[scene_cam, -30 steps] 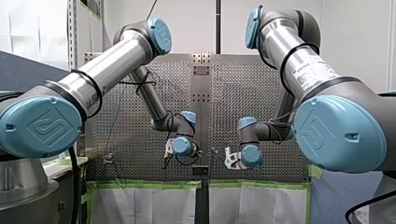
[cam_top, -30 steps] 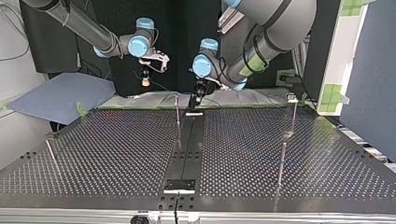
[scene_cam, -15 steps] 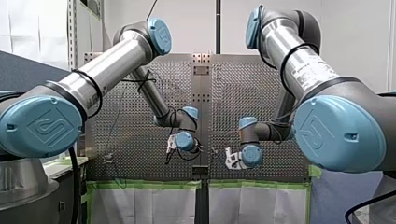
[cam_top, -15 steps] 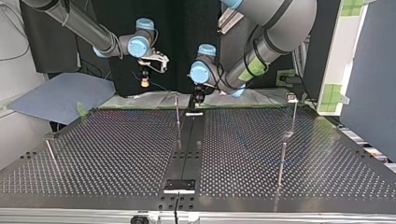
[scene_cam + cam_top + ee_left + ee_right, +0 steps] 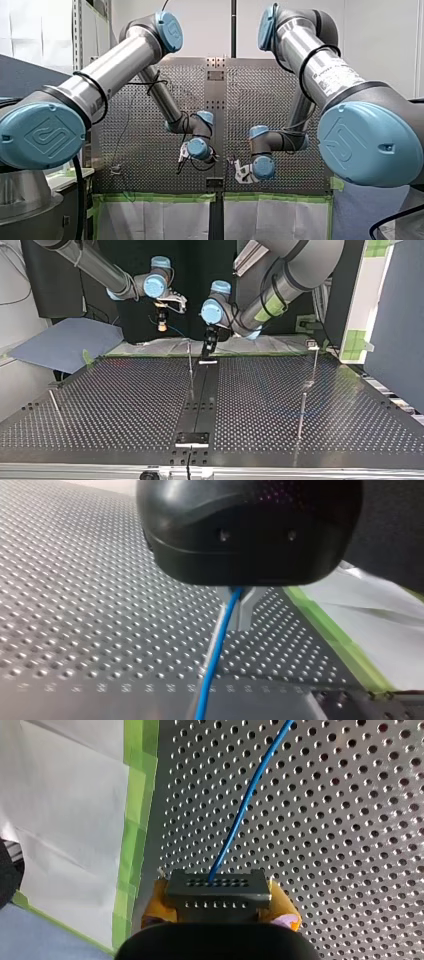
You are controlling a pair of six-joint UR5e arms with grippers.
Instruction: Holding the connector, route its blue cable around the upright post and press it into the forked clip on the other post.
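Connector near table edge.

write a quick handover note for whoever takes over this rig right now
Right gripper: shut on the connector, yellow pads either side; the blue cable leads out of it.
Left gripper: closed on the blue cable further along.
Both hang above the table's far edge in the top view, near a thin upright post.
Done: connector and cable are in hand.
Left: the cable is not yet round any post or pressed into the forked clip. I cannot make out the clip.
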